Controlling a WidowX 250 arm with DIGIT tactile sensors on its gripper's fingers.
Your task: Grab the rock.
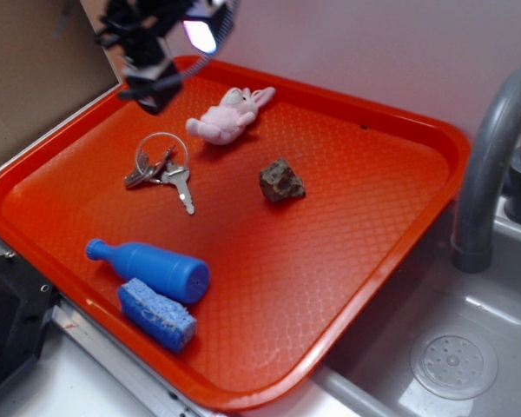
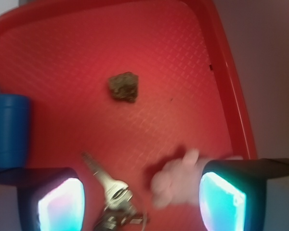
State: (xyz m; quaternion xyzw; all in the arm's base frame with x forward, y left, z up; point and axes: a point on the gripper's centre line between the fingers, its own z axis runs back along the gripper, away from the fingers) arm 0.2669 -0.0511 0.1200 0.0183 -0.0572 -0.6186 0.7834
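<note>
Claw [image 2: 142, 202] spread wide above a dimpled red plastic tray [image 1: 391, 200].
The rough, angular rock [image 2: 124, 86] lies well ahead of it; metal keys [image 2: 111, 190] (blurred) and a soft pink bunny [image 2: 176, 180] sit beneath.

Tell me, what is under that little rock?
The rock sits directly on the orange tray, apart from everything else. The patch of tray beneath it is hidden.

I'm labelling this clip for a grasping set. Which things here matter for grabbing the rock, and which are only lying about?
For the job:
- rock, lying free mid-tray
- gripper, open, up near the tray's far corner

Lying about:
- pink plush bunny
- keys
- blue bottle
- blue sponge
- orange tray they all lie on
- sink
</note>
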